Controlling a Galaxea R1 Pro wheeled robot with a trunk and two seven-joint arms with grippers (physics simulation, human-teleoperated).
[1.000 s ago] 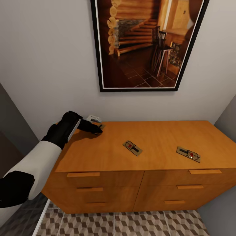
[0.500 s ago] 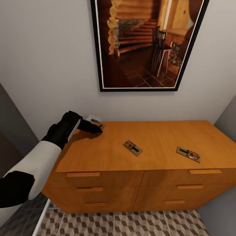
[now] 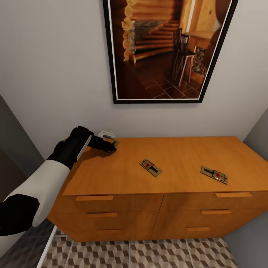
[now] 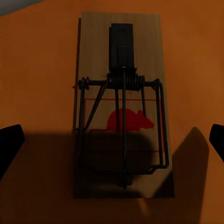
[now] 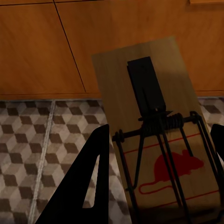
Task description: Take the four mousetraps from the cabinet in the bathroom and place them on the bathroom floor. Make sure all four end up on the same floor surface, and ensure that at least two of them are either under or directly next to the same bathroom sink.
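On the orange-brown cabinet point(image 3: 178, 152) lie three mousetraps. One mousetrap point(image 3: 150, 168) rests near the middle of the top and another point(image 3: 214, 175) at the right front. The third mousetrap point(image 4: 122, 107) sits at the back left corner, directly under my left gripper point(image 3: 111, 147), whose fingers stand wide apart on either side of it, open and not touching it. In the right wrist view my right gripper point(image 5: 156, 161) is shut on a further mousetrap point(image 5: 154, 135), held above the bathroom floor point(image 5: 32, 140) in front of the drawer fronts.
A large framed picture point(image 3: 167, 48) hangs on the wall above the cabinet. A small white object point(image 3: 106, 134) stands at the cabinet's back left corner behind my left gripper. Grey walls close in at both sides. The cube-patterned floor point(image 3: 149, 255) lies before the drawers.
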